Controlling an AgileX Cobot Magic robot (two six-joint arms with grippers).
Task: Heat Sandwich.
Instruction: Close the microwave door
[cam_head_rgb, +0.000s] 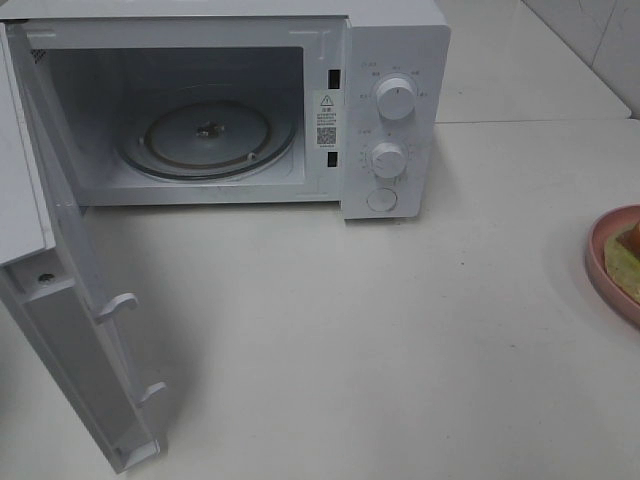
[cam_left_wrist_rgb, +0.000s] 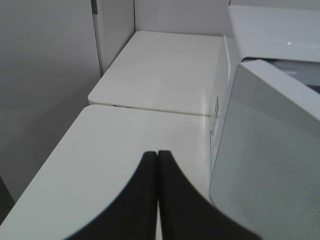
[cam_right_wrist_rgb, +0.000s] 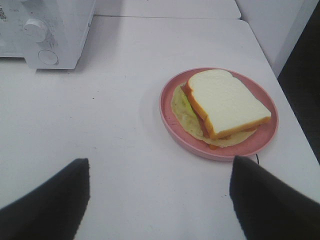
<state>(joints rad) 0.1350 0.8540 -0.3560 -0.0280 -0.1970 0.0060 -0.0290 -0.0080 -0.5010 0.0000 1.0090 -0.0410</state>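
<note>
Landmark: white box microwave (cam_head_rgb: 390, 110), door swung open, glass turntable (cam_head_rgb: 208, 135) bare inside.
Sandwich: white-bread sandwich with lettuce and orange filling (cam_right_wrist_rgb: 220, 104) on round pink plate (cam_right_wrist_rgb: 260, 141), on white bench (cam_head_rgb: 350, 340), well right of microwave.
Left pincer (cam_left_wrist_rgb: 158, 165): pressed together, empty, beside microwave door.
Right pincer (cam_right_wrist_rgb: 159, 197): spread wide, empty, near plate.

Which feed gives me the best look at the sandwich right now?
The right wrist view: the sandwich sits whole and unobstructed on the pink plate. The exterior high view catches only a sliver of it at the right edge. The left wrist view doesn't show it, only the table and the microwave.
</note>
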